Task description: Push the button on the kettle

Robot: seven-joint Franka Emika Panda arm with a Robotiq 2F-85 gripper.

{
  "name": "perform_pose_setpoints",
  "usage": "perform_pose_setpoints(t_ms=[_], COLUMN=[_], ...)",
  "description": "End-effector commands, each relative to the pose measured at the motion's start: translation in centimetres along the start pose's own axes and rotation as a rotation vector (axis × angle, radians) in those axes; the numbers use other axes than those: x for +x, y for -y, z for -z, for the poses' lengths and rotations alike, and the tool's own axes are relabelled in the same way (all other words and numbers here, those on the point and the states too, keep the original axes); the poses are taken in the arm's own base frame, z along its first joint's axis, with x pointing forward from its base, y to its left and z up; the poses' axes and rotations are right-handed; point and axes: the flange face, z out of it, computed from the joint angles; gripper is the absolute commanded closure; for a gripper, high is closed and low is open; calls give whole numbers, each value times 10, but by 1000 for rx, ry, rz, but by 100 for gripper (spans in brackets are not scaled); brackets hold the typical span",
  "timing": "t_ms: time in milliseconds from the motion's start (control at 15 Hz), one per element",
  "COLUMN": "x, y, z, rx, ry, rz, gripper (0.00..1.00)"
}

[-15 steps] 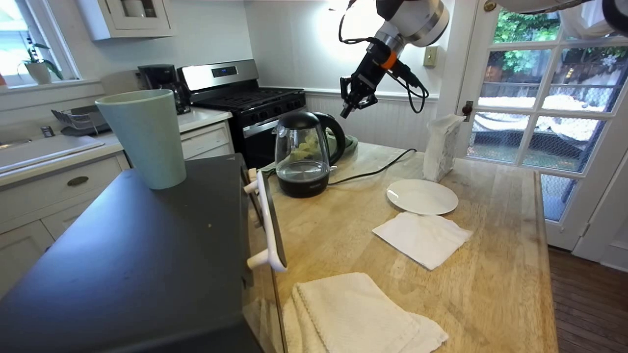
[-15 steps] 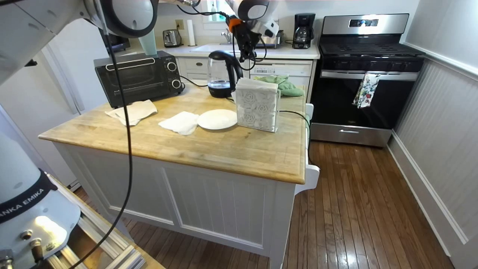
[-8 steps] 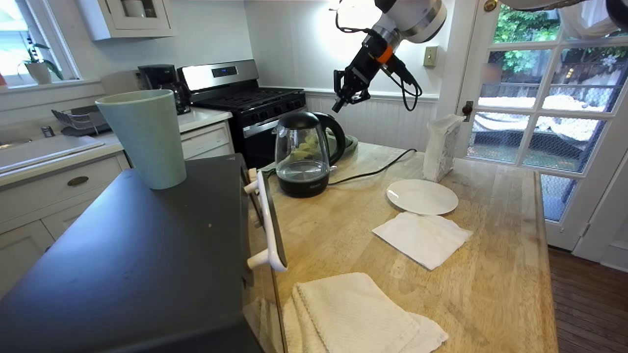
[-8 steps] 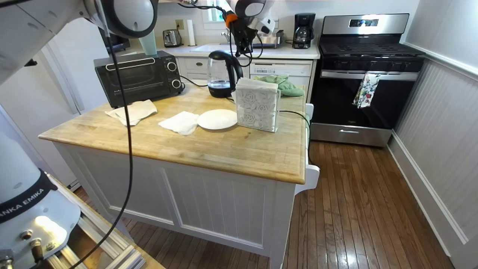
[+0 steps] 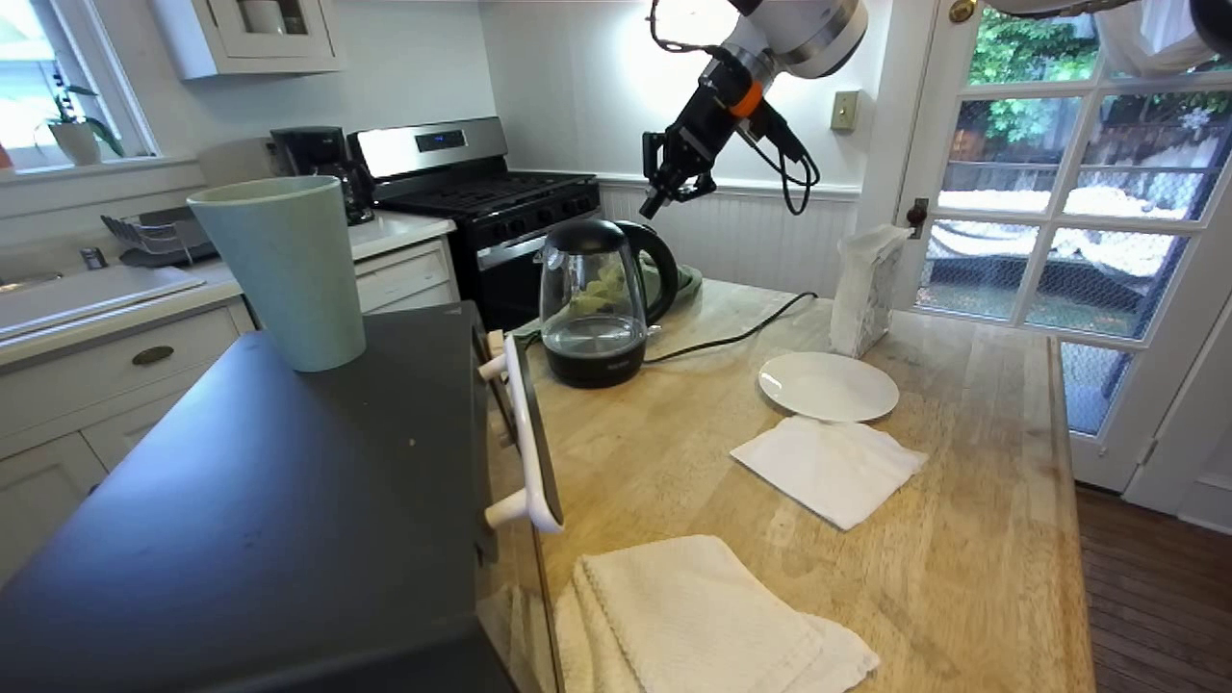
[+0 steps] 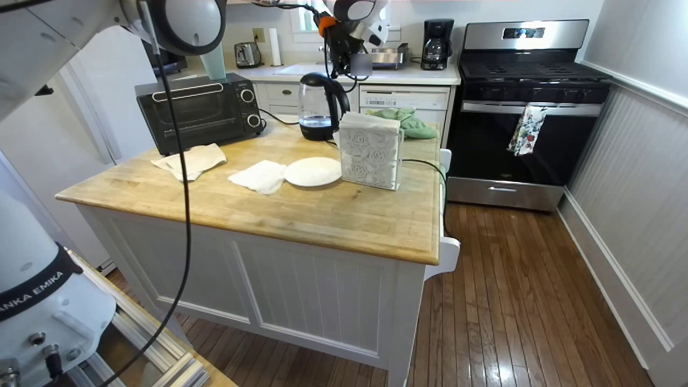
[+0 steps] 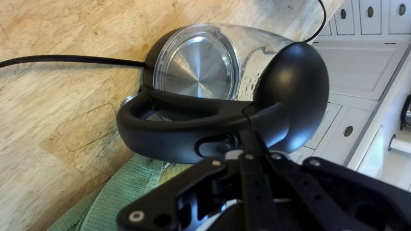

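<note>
The clear-glass kettle with black lid, handle and base stands upright on the wooden table in both exterior views [image 5: 599, 308] [image 6: 316, 107] and fills the middle of the wrist view [image 7: 224, 107]. A rounded button [image 7: 213, 147] shows on the outer top of its black handle, partly covered by my gripper. My black gripper [image 7: 252, 139] is shut and empty. Its fingertips appear over the handle near the lid, just beside the button; whether they touch cannot be told. In an exterior view, the gripper [image 5: 650, 210] is tilted down above the kettle's handle; it also shows there [image 6: 336, 72].
A black toaster oven [image 6: 199, 115] with a pale-green cup [image 5: 284, 269] on top stands beside the kettle. A green cloth [image 7: 118, 192] lies by the handle. A napkin holder [image 6: 370, 150], a white plate [image 6: 313, 172], a napkin [image 5: 830, 472] and the kettle's cord [image 5: 736, 337] are on the table.
My gripper has moved left and slightly up in both exterior views, going from beyond the kettle's handle to over it. The kettle and other things have not moved.
</note>
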Motion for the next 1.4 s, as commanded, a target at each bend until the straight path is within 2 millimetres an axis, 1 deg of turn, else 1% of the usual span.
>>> perform_pose_setpoints(t_ms=[0,400,933,1333], x=[-4,-3,0,3], y=[6,6,8,7], z=[6,9,-5,-6], rx=[-37,-80,-106,-92], ry=[26,20,-2,-20], rz=[37,50,55,52], gripper=[100,100,100,100])
